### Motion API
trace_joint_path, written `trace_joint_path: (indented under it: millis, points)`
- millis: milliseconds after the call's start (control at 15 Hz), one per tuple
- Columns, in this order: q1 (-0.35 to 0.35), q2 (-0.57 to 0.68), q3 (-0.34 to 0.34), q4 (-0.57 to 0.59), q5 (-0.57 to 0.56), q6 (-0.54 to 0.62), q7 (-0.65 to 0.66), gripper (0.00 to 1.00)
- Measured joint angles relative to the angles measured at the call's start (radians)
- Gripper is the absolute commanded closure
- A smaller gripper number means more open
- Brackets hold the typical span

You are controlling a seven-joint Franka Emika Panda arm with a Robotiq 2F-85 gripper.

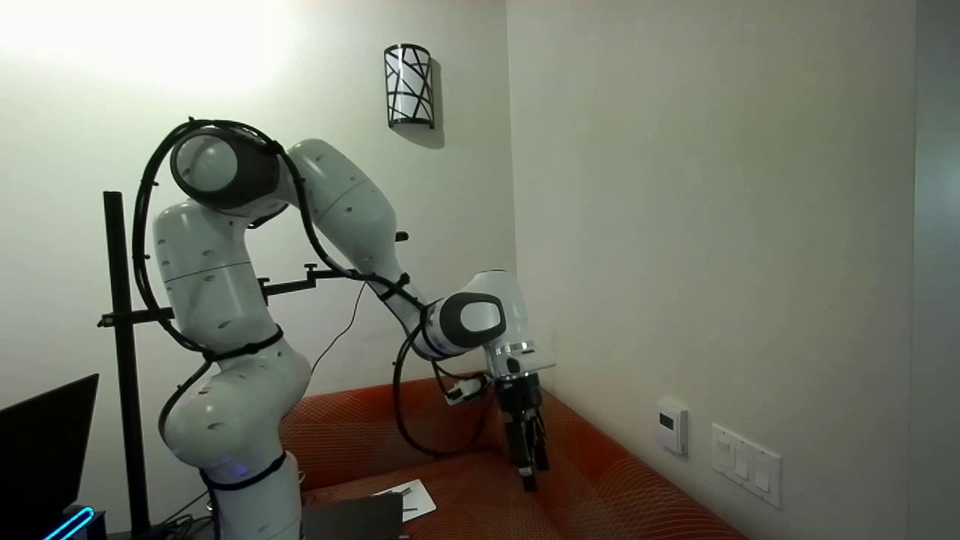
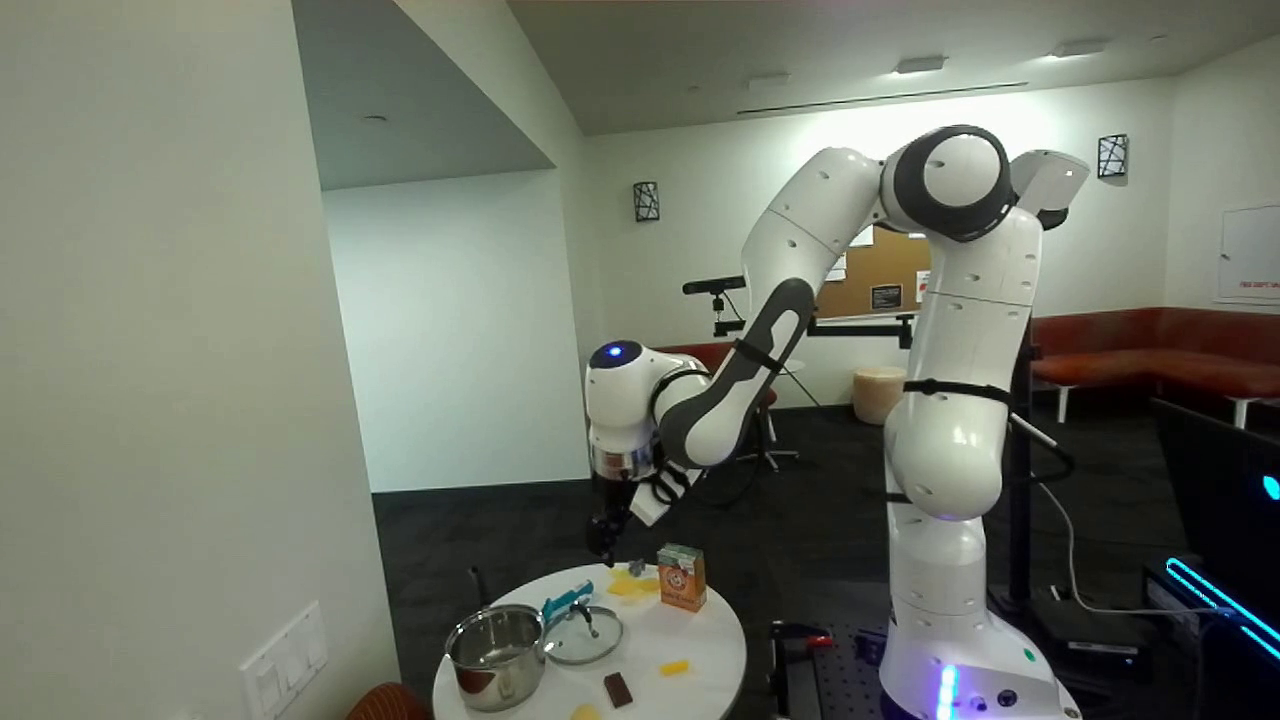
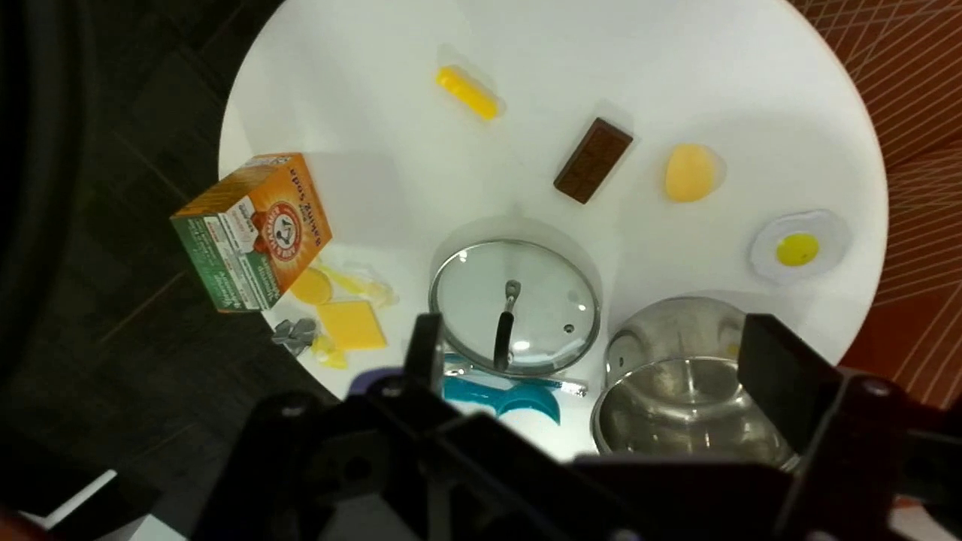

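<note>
I judge this an approach step: tool (image 3: 594, 346) spread, empty; next, probably align to the pot (image 3: 665, 342), wrist-view 4 o'clock.

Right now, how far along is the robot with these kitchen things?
Looks done: the glass lid is off the pot, beside it on the table.
In hand: nothing; the gripper hangs open.
Perhaps left: the brown block, yellow stick and fried-egg piece, all lying outside the pot.
</note>
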Motion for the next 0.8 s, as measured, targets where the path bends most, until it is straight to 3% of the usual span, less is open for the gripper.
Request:
trace_joint_path:
  millis: [333,800]
  points:
    - [-0.012,0.051,-0.004,0.006,-0.085,0.029,0.175,0.00]
    - [-0.008,0.068,-0.016,0.006,-0.085,0.039,0.190,0.00]
